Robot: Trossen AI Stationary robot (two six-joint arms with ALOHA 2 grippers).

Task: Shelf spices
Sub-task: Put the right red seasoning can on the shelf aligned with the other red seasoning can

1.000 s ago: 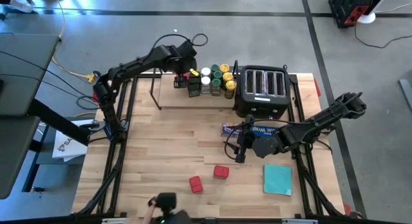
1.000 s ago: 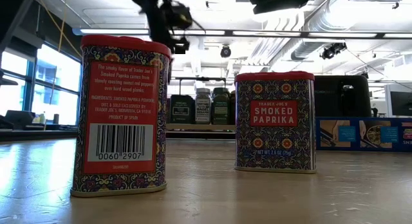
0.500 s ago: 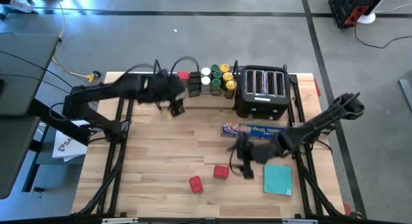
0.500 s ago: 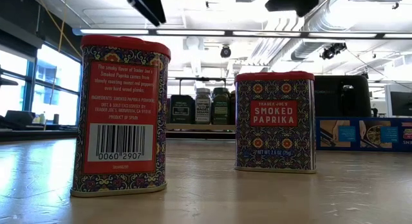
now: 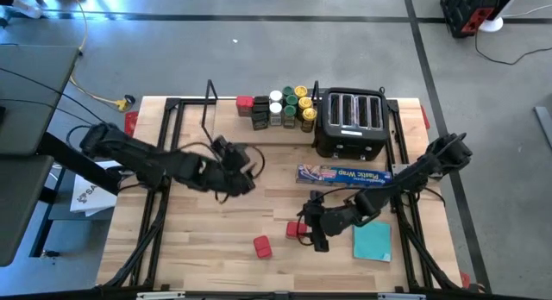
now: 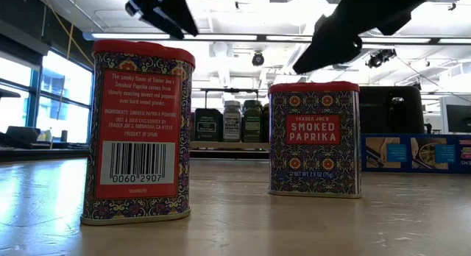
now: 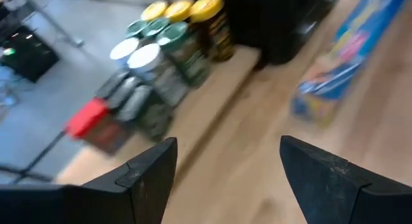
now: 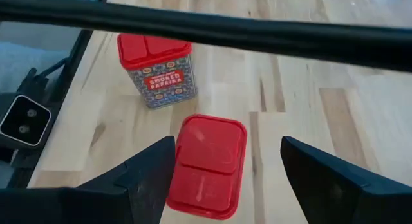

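Two red-lidded paprika tins stand upright on the table: one (image 5: 296,230) (image 8: 206,166) just ahead of my right gripper (image 5: 310,234) (image 8: 226,153), the other (image 5: 261,246) (image 8: 156,69) nearer the front edge. The right gripper is open and hovers above the first tin (image 6: 315,138), one finger to each side, touching nothing. My left gripper (image 5: 244,166) (image 7: 225,153) is open and empty over the table's middle. On the shelf (image 5: 226,119) at the far edge stand several spices (image 5: 280,109) (image 7: 167,50) and a red tin (image 5: 246,103).
A black toaster (image 5: 349,119) stands right of the shelf. A long blue plastic-wrap box (image 5: 343,174) lies in front of it, behind my right arm. A flat teal square (image 5: 372,240) lies near the right front corner. Bare wood shows at the left front.
My left gripper has swung away from the shelf toward the table's middle and near side, rolling as it went, with nothing in it. My right gripper has come down and toward the near edge, from the blue box to just above the red tin.
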